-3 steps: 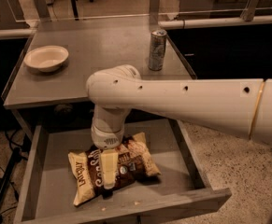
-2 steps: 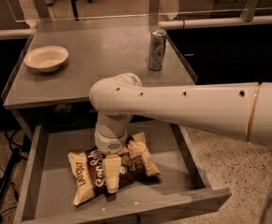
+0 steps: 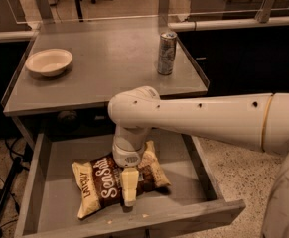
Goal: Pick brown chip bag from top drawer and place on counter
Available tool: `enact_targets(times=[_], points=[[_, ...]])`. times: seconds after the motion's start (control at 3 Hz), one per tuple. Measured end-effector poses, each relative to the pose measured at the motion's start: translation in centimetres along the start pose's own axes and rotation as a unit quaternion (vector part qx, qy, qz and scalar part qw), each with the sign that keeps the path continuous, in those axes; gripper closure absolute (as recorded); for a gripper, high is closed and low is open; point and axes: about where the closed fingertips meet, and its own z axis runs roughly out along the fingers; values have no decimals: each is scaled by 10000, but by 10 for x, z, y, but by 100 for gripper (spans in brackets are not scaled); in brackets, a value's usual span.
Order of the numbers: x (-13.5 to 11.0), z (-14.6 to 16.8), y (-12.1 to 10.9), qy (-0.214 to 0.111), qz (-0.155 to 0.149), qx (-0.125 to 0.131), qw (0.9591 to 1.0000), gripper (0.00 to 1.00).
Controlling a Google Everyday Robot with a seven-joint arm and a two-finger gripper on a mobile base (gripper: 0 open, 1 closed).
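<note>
The brown chip bag [image 3: 102,185] lies flat in the open top drawer [image 3: 54,157], dark brown in the middle with white "Sea Salt" lettering and cream ends. My gripper [image 3: 129,190] hangs from the white arm [image 3: 193,118] straight down onto the bag's middle and rests against its right half. The arm's wrist covers the bag's upper middle. The counter [image 3: 114,68] is the grey tabletop just above the drawer.
A cream bowl [image 3: 48,61] sits at the counter's left side. A silver drink can [image 3: 167,52] stands at its right side. The drawer's front panel [image 3: 134,224] and low side walls ring the bag. Dark cabinets with a white rail stand to the right.
My arm and gripper have shifted a little to the right and down over the bag. The bag, bowl and can have not moved.
</note>
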Motion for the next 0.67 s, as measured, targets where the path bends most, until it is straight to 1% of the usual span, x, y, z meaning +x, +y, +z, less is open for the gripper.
enact_targets(times=[0.33,0.67], points=[[7,6,-11,-96,77,75,9999,0],[7,6,-12,-99,77,76,9999,18]])
